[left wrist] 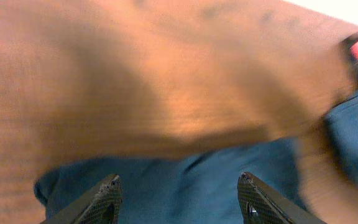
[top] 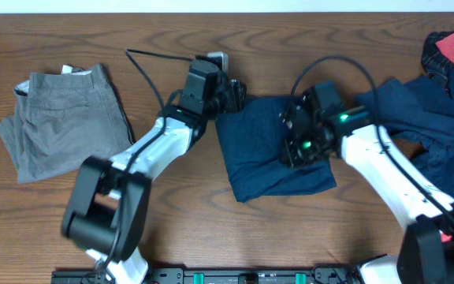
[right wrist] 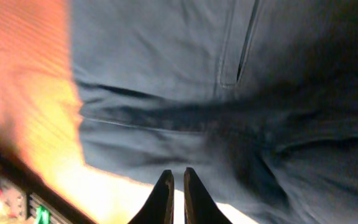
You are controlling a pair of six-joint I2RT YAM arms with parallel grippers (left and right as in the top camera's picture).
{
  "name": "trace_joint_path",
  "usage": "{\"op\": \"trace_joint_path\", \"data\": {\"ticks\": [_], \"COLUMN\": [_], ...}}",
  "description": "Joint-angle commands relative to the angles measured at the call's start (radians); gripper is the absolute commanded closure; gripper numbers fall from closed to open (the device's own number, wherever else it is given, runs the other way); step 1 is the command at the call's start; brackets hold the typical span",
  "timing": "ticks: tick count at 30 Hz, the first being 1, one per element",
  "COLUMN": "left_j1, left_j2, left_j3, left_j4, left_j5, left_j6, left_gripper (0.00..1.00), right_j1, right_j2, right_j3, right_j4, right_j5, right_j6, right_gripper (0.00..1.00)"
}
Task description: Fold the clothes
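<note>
Broadly, the brown wooden table [top: 172,229] carries three lots of cloth, each placed here from the folded dark navy blue fabric shorts [top: 262,166] at its middle. Just beside their right edge sprawls the unfolded heap of navy and coral-red garments [top: 440,87]. Well apart to their left lie the folded grey shorts with a waistband [top: 57,122].

The navy shorts form a near-square packet, slightly tilted, with no clear long axis. The right gripper [right wrist: 177,177] hangs over their right half, jaws closed to a sliver with no cloth visibly pinched. The left gripper [left wrist: 179,180] sits at their far left corner, jaws wide apart and empty, the navy cloth directly beneath them.

I judge the packet not yet done, and the heap lies nearer the right arm.
</note>
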Motion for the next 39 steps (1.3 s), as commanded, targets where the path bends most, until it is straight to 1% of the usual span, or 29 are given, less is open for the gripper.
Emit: {"op": "trace_joint_path", "data": {"ticks": [1,4,6,8,12,15,18,19,22,25,26,27,28,31,33,36,39], "left_j1": [-0.001,-0.001,-0.001,0.000,-0.002,-0.002,-0.002,-0.002,-0.002,0.002,0.004,0.005,0.006,0.006,0.007,0.011,0.027], "left_j2": [0.089,0.126,0.127,0.122,0.109,0.109,0.100,0.090,0.036,-0.059,-0.088,-0.121,-0.145,-0.190,-0.186,-0.151,-0.083], "left_j3": [0.012,0.012,0.012,0.012,0.012,0.012,0.012,0.012,0.012,0.012,0.012,0.012,0.012,0.012,0.012,0.012,0.012], "left_j4": [-0.011,-0.088,-0.179,-0.287,-0.559,-0.739,-0.845,-0.863,-0.879,-0.847,-0.831,-0.808,-0.784,-0.690,-0.609,-0.517,-0.443], "left_j5": [0.034,0.078,0.076,0.076,0.081,0.132,0.202,0.229,0.258,0.216,0.183,0.140,0.103,0.021,0.015,0.015,0.016], "left_j6": [0.020,0.020,0.024,0.024,0.024,0.024,0.025,0.026,0.028,0.028,0.028,0.027,0.028,0.039,0.106,0.175,0.196], "left_gripper": [0.39,0.39,0.40,0.42,0.44,0.45,0.44,0.40,0.36,0.33,0.29,0.06,0.02,0.02,0.02,0.02,0.02], "right_j1": [0.018,0.014,0.010,0.002,-0.040,-0.105,-0.170,-0.189,-0.208,-0.203,-0.201,-0.198,-0.195,-0.195,-0.195,-0.195,-0.194], "right_j2": [0.022,0.023,0.023,0.023,0.024,0.024,0.024,0.024,0.024,0.024,0.024,0.024,0.024,0.024,0.024,0.024,0.024], "right_j3": [-0.106,-0.188,-0.237,-0.275,-0.295,-0.293,-0.288,-0.283,-0.273,-0.266,-0.266,-0.266,-0.266,-0.266,-0.266,-0.266,-0.266], "right_j4": [0.053,0.065,0.064,0.082,0.117,0.196,0.326,0.380,0.465,0.481,0.478,0.471,0.464,0.444,0.432,0.412,0.389], "right_j5": [0.020,0.069,0.138,0.187,0.287,0.362,0.370,0.347,0.296,0.291,0.291,0.291,0.291,0.291,0.291,0.291,0.291], "right_j6": [0.121,0.185,0.225,0.232,0.233,0.232,0.202,0.172,0.113,0.111,0.111,0.111,0.111,0.111,0.111,0.111,0.111], "right_gripper": [0.94,0.94,0.93,0.90,0.84,0.81,0.81,0.81,0.80,0.79,0.79,0.77,0.75,0.74,0.73,0.73,0.73]}}
